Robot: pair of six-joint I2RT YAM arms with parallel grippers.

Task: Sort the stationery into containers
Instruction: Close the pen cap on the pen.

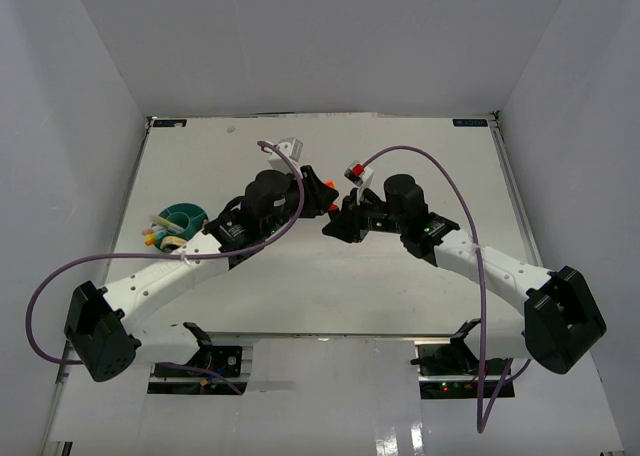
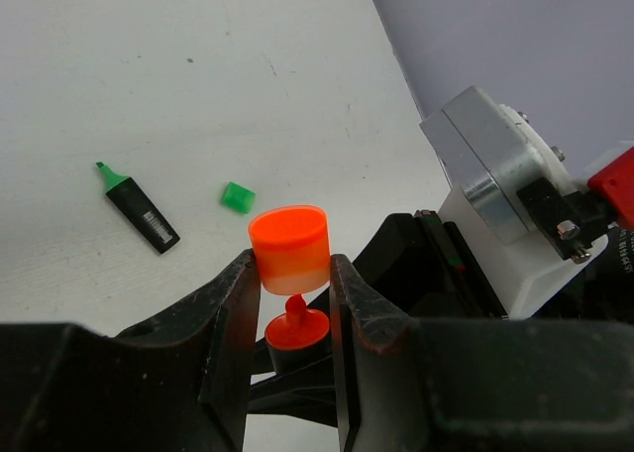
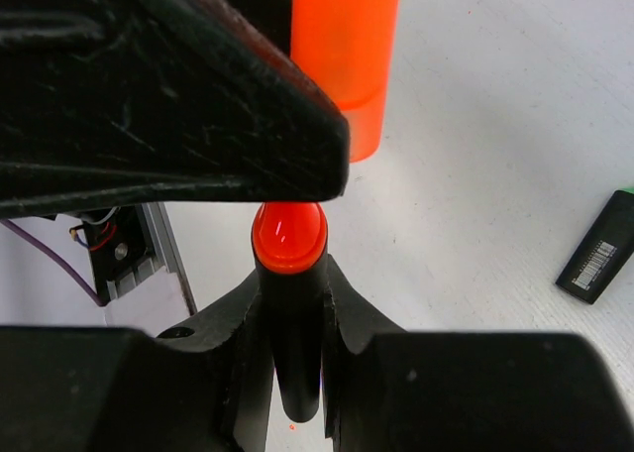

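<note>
Here, the left gripper (image 2: 294, 274) clamped the orange cap (image 2: 288, 239). The right gripper (image 3: 293, 285) held the orange-tipped marker (image 3: 290, 236), the cap just ahead of its jaws.

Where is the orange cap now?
In the left wrist view, centre, the orange cap is clamped by the left gripper, close to the orange marker.

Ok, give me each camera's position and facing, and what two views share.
Top external: above and behind the robot, looking down on the table; left arm and right arm show.
Left wrist: on that wrist, looking along the left jaws, shut on an orange cap.
Right wrist: on that wrist, looking along the right jaws, shut on an orange marker.
Shared: both wrist views show cap, orange marker and green marker.
</note>
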